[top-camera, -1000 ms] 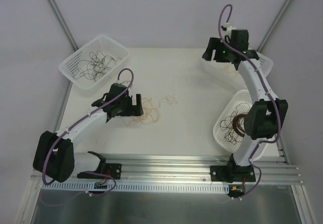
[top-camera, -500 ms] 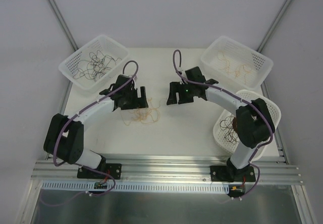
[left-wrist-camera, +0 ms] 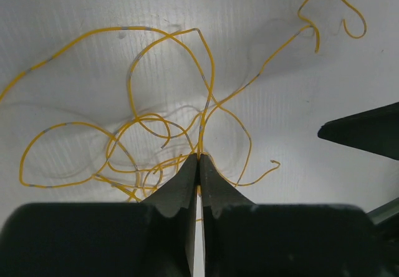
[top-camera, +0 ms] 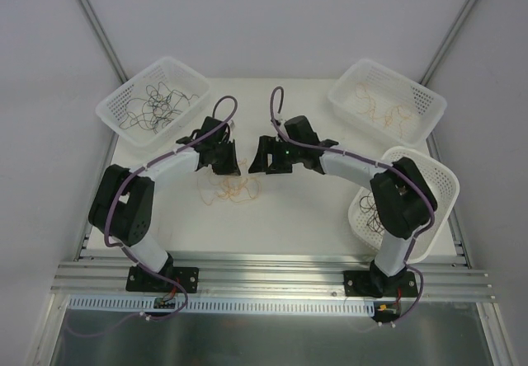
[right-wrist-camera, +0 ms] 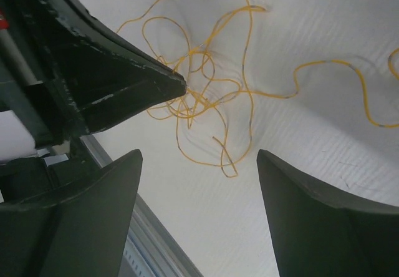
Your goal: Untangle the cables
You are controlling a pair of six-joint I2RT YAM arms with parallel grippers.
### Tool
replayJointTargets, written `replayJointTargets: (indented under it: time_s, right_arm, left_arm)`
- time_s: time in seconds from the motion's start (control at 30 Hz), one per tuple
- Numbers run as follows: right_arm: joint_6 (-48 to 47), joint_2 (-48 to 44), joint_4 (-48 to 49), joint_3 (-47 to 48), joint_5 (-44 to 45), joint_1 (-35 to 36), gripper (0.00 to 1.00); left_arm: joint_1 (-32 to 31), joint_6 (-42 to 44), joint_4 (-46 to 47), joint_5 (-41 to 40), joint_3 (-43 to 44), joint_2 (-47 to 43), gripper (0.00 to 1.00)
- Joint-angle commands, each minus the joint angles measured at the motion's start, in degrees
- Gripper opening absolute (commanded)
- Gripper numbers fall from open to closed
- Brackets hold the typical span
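Observation:
A loose tangle of thin yellow cables (top-camera: 233, 189) lies on the white table between my two arms. My left gripper (top-camera: 228, 169) is down at the tangle's upper edge. In the left wrist view its jaws (left-wrist-camera: 199, 159) are shut tip to tip, and one yellow strand (left-wrist-camera: 201, 133) runs straight in between them. My right gripper (top-camera: 258, 166) hovers just to the right, facing the left one. Its fingers stand wide open with nothing between them (right-wrist-camera: 198, 154). The tangle (right-wrist-camera: 196, 96) lies beyond its fingertips, and the left gripper's dark fingers (right-wrist-camera: 124, 83) touch the tangle there.
A white basket (top-camera: 115, 106) at the back left holds dark cables. Another white basket (top-camera: 425, 102) at the back right holds tan strands. A third (top-camera: 441, 180) at the right edge holds a brown coil. One right fingertip (left-wrist-camera: 368, 130) shows in the left wrist view.
The left gripper moved onto the tangle and shut on a yellow strand. The right arm swung from the back right basket to the middle, still open.

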Motion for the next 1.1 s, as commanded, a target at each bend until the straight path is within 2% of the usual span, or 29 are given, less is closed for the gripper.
replayJointTargets:
  time_s: [0.0,0.23,0.33,0.37,0.43,0.47,0.53,0.57,0.63,0.73,0.87,1.0,1.07]
  right_arm:
    - [2.7,3.6,4.1,0.4,-2.3,0.5,0.78]
    - [1.8,8.3,3.8,1.7,-3.7,1.5,0.72]
    - [1.5,9.2,3.8,1.2,-4.3,1.5,0.6]
    - [1.1,9.2,3.7,1.1,-4.3,1.4,0.5]
    - [0.5,9.3,3.1,1.1,-4.2,1.4,0.39]
    - [-0.2,9.3,2.7,1.1,-3.9,1.4,0.29]
    - [-0.7,8.8,1.7,0.9,-3.1,1.1,0.21]
    - [-1.1,8.5,1.7,0.7,-2.7,1.0,0.12]
    - [-1.7,6.9,0.0,-0.5,-1.7,-0.3,0.03]
    - [-2.3,4.3,-1.8,-2.6,-0.5,-3.9,0.01]
    - [-5.3,-4.6,-7.2,-6.4,1.9,-11.4,0.01]
    - [-9.5,-11.5,-15.6,-4.3,2.9,-21.4,0.01]
    - [-12.3,-13.8,-20.7,-2.1,3.6,-23.9,0.01]
  left_arm:
    - [-0.5,1.3,0.7,0.4,1.6,-1.8,0.0]
    - [-0.4,3.4,0.2,-2.6,1.1,-7.0,0.0]
    - [-0.2,4.4,-0.8,-4.1,1.6,-9.4,0.0]
    - [-0.1,4.8,-1.0,-4.5,1.9,-10.5,0.0]
    - [0.4,5.7,-1.8,-5.2,2.6,-11.6,0.0]
    - [0.6,6.0,-2.2,-5.6,2.9,-12.5,0.0]
    - [1.4,7.3,-3.3,-6.8,4.0,-14.0,0.0]
    - [1.8,7.7,-3.8,-7.2,4.3,-14.6,0.0]
    - [3.0,9.2,-5.0,-8.8,5.1,-16.0,0.0]
    - [5.5,11.5,-7.1,-10.8,6.1,-18.0,0.0]
    - [10.2,14.0,-10.3,-14.5,7.0,-20.1,0.0]
    - [12.8,16.6,-13.2,-19.6,8.4,-21.2,0.0]
    - [13.4,17.8,-14.2,-21.5,8.8,-21.5,0.0]
